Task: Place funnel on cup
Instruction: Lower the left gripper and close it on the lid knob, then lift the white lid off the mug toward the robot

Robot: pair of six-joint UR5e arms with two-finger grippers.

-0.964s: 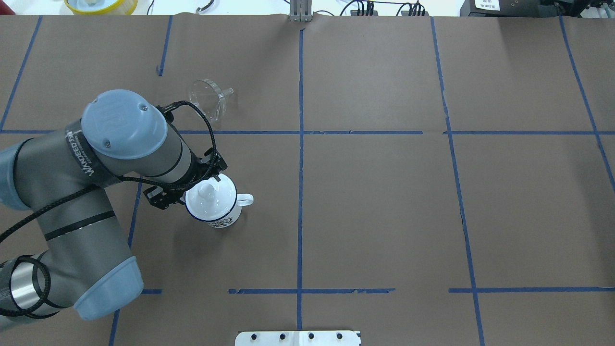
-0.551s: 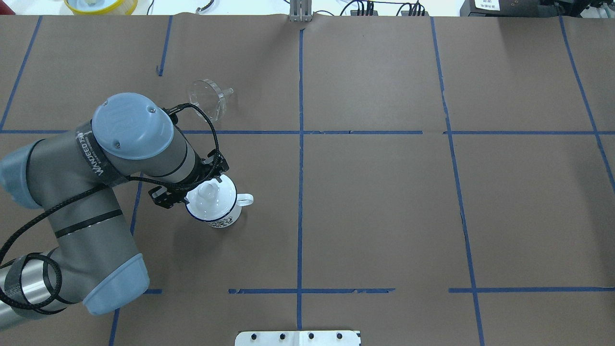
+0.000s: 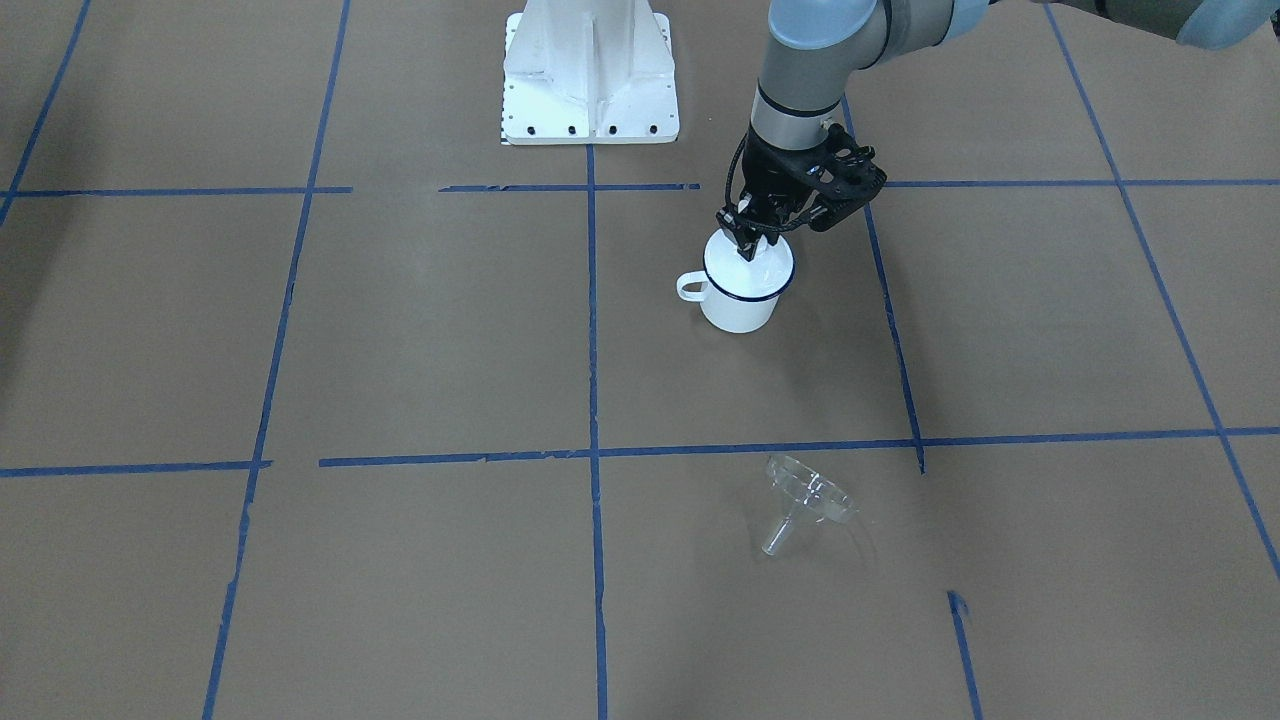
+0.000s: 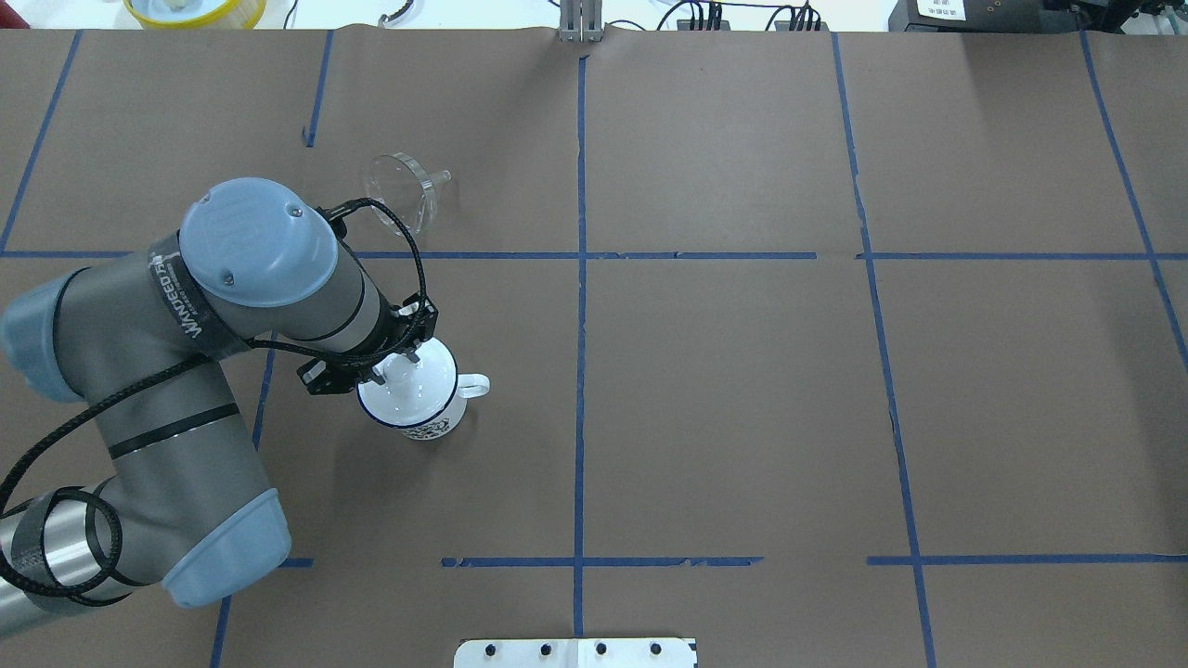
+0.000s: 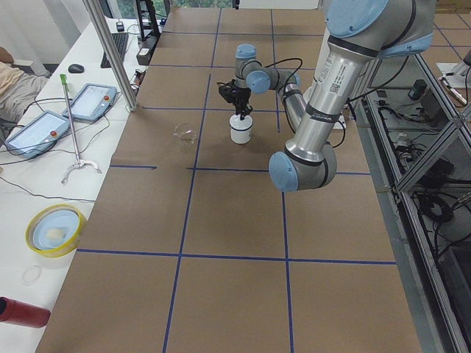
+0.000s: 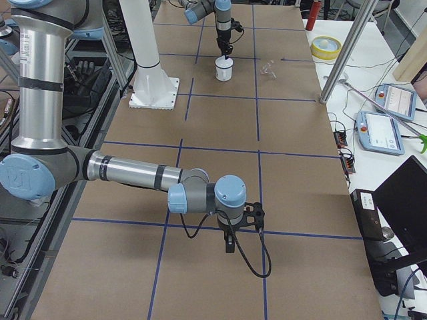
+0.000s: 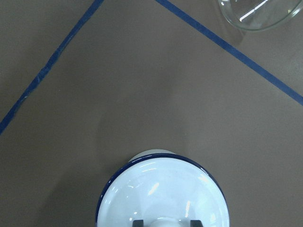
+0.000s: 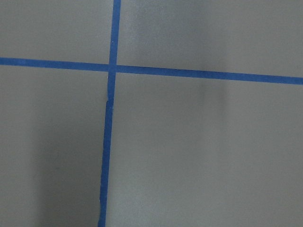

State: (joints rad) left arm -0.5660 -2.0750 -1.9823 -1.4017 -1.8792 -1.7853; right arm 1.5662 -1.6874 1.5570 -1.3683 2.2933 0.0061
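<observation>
The cup (image 3: pixel 740 308) is a white enamel mug with a dark blue rim, standing left of the table's middle with its handle toward the centre line; it also shows in the overhead view (image 4: pixel 429 422). A round white knobbed lid (image 4: pixel 416 391) sits on it. My left gripper (image 3: pixel 748 248) points down over the lid, and in the left wrist view its fingertips (image 7: pixel 138 222) stand on both sides of the knob, not yet touching it. The clear funnel (image 4: pixel 404 190) lies on its side beyond the cup, apart from it, and also shows in the front view (image 3: pixel 805 500). My right gripper (image 6: pixel 230 247) hangs low over bare table, and I cannot tell its state.
The table is covered in brown paper with a grid of blue tape (image 4: pixel 580 278). The white robot base plate (image 3: pixel 590 70) stands at the near edge. A yellow bowl (image 4: pixel 195 9) sits past the far left edge.
My left gripper has come down a little over the lid's knob. Its fingers have drawn closer together. Cup and funnel have not moved.
</observation>
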